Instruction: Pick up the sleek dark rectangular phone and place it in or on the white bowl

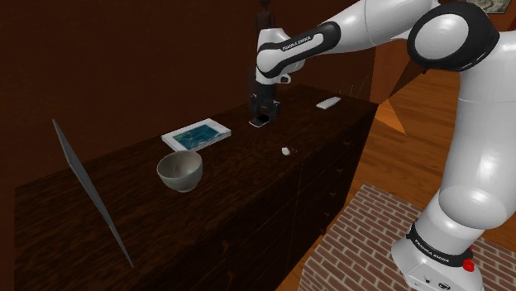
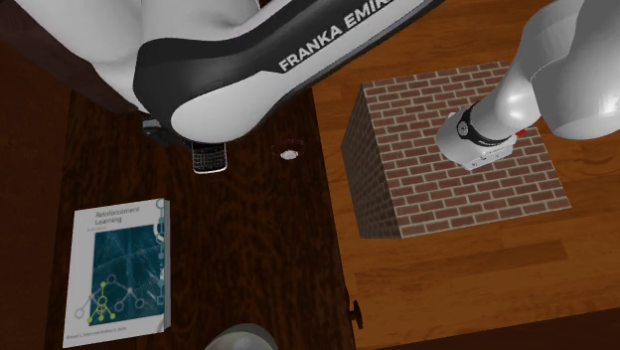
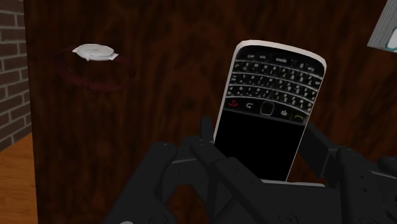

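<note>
Your gripper (image 3: 261,145) clasps the phone (image 3: 270,89) by its sides. Bare table (image 1: 248,190) runs from there to the bowl (image 1: 179,171), with the book (image 1: 195,135) beside. In the second exterior view the arm hides half the phone.

black phone (image 3: 267,114), grey bowl (image 1: 179,176), red-brick stand (image 2: 397,189)

Phone (image 3: 267,108) lies on the tabletop (image 1: 248,194) right under your gripper (image 1: 261,120); book (image 1: 195,135) sits near the gripper, bowl (image 1: 179,170) farther off past the book.
</note>
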